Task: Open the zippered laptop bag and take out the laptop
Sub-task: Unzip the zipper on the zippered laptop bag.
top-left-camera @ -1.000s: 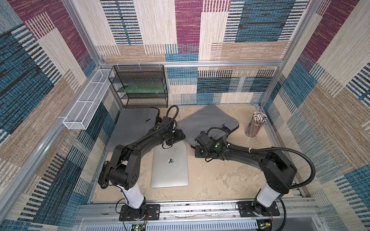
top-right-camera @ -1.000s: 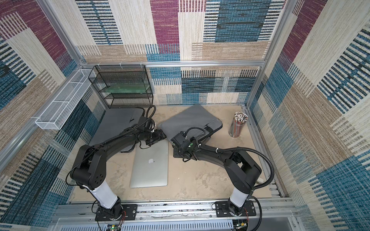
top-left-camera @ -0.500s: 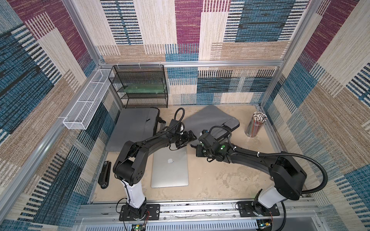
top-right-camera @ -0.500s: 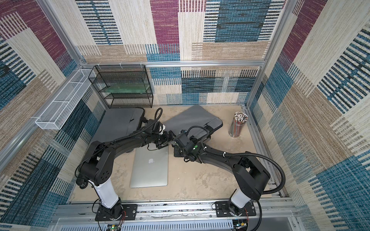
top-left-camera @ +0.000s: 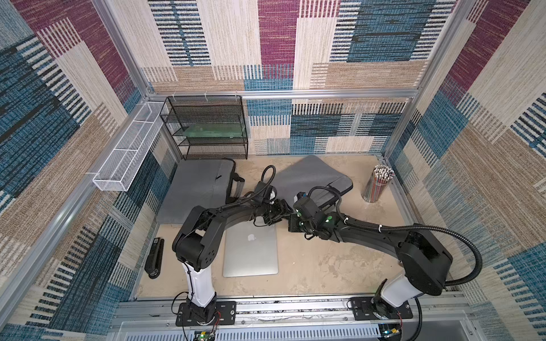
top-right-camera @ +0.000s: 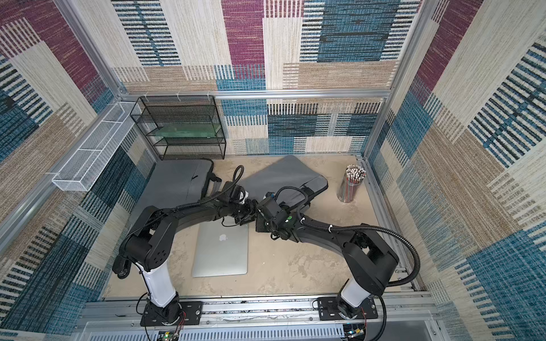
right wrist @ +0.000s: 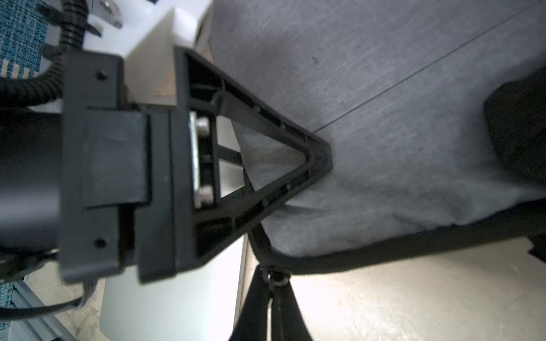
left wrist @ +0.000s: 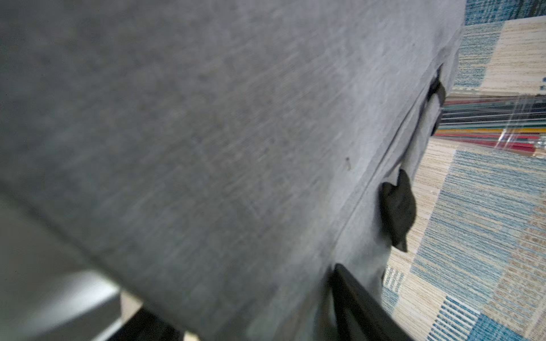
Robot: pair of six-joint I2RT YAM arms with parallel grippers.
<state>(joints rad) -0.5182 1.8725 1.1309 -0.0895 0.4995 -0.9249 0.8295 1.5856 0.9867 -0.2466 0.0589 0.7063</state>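
The grey laptop bag point(top-left-camera: 307, 177) point(top-right-camera: 283, 177) lies at the back middle of the table. The silver laptop point(top-left-camera: 250, 254) point(top-right-camera: 221, 254) lies flat in front of the bag, outside it. Both grippers meet at the bag's near left corner. My left gripper point(top-left-camera: 279, 210) point(left wrist: 245, 292) stands open with the bag's fabric point(left wrist: 206, 118) between its fingers. My right gripper point(top-left-camera: 292, 221) point(right wrist: 273, 290) is shut on the zipper pull point(right wrist: 276, 282) at the bag's black edge. The right wrist view shows a left finger point(right wrist: 319, 159) pressed against the grey cloth point(right wrist: 399, 147).
A second grey bag point(top-left-camera: 198, 189) lies at the back left, below a black mesh shelf point(top-left-camera: 206, 127). A white wire basket point(top-left-camera: 130, 153) hangs on the left wall. A cup of pencils point(top-left-camera: 378, 183) stands at the back right. A black stapler point(top-left-camera: 155, 259) lies front left.
My left gripper has swung right from the laptop's far edge to the bag's near corner, opening wide and then narrowing. The right gripper stayed shut at the corner. The laptop has not moved.
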